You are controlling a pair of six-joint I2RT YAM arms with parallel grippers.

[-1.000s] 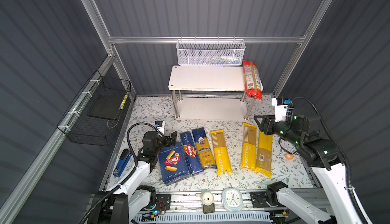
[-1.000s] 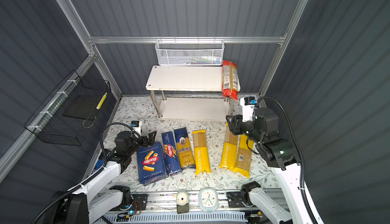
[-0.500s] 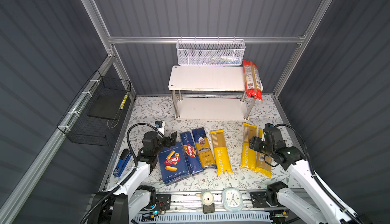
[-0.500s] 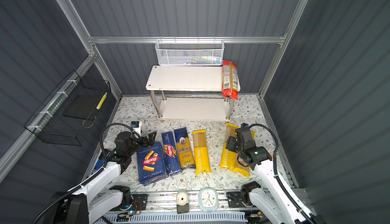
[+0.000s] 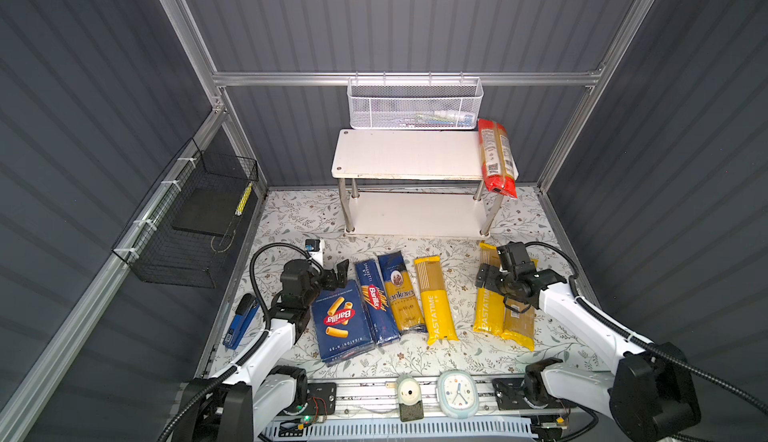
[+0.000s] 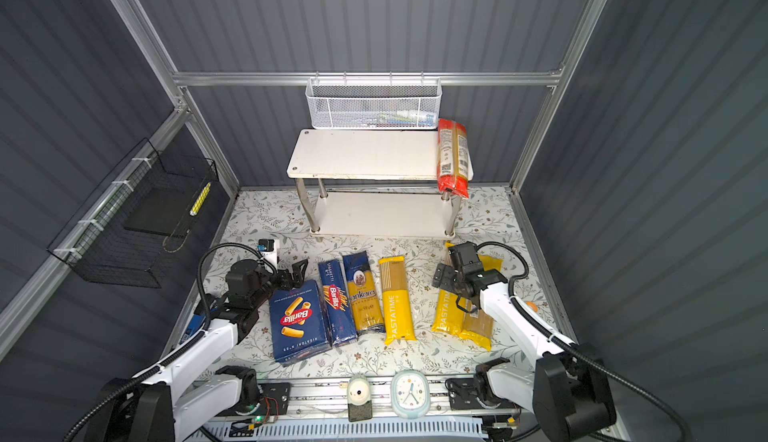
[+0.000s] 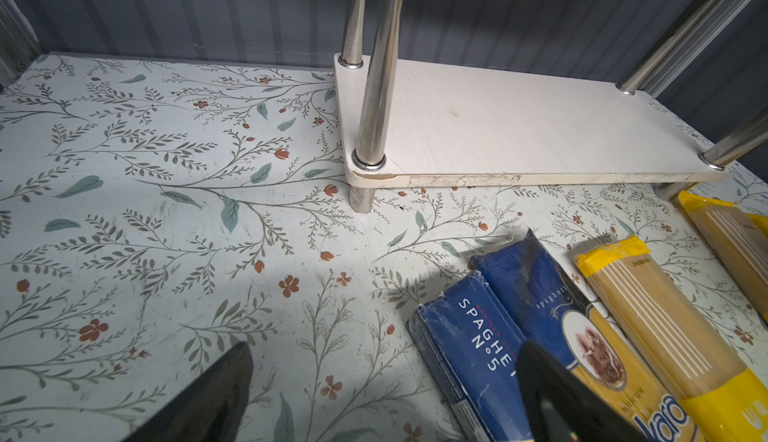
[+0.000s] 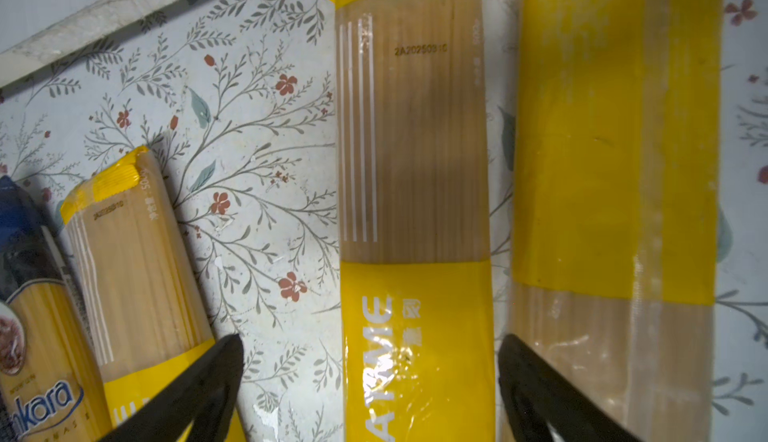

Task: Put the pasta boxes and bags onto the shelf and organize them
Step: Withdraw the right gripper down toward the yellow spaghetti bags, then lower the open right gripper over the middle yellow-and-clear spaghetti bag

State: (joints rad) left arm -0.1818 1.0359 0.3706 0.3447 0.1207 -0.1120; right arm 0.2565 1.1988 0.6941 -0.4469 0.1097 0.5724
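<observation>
1. Worktop [image 5: 299, 215]: six of the seven items lie here in a row in front of the shelf [image 5: 407, 153]. Count the task as barely begun.

2. Shelf: the lower board is bare. The upper board carries one item only, at its right end. Treat both boards as free space for the rest.

3. Wide box [image 5: 340, 319]: it lies flat at the left end of the row, not yet placed. The narrow box [image 5: 376, 298] lies just beside it, touching or nearly so.

4. Bags on the worktop: the Ankara bag [image 5: 401, 294] lies against the narrow box, and the middle PASTATIME bag [image 5: 434, 298] is next to it. Across a gap lies the right PASTATIME bag [image 5: 488, 315], with the barcode bag [image 5: 519, 323] alongside it. None is placed.

5. Red bag [image 5: 496, 157]: this is the one item done. It lies front to back on the upper board, and its near end overhangs the front edge. Judge whether it needs pushing back when you organize.

6. Right pincer [image 8: 369, 348]: the jaws stand wide apart and straddle the right PASTATIME bag low over it, holding nothing. This bag looks like the next pick.

7. Left pincer [image 7: 384, 348]: the jaws are spread and empty, near the far ends of the two boxes.
</observation>
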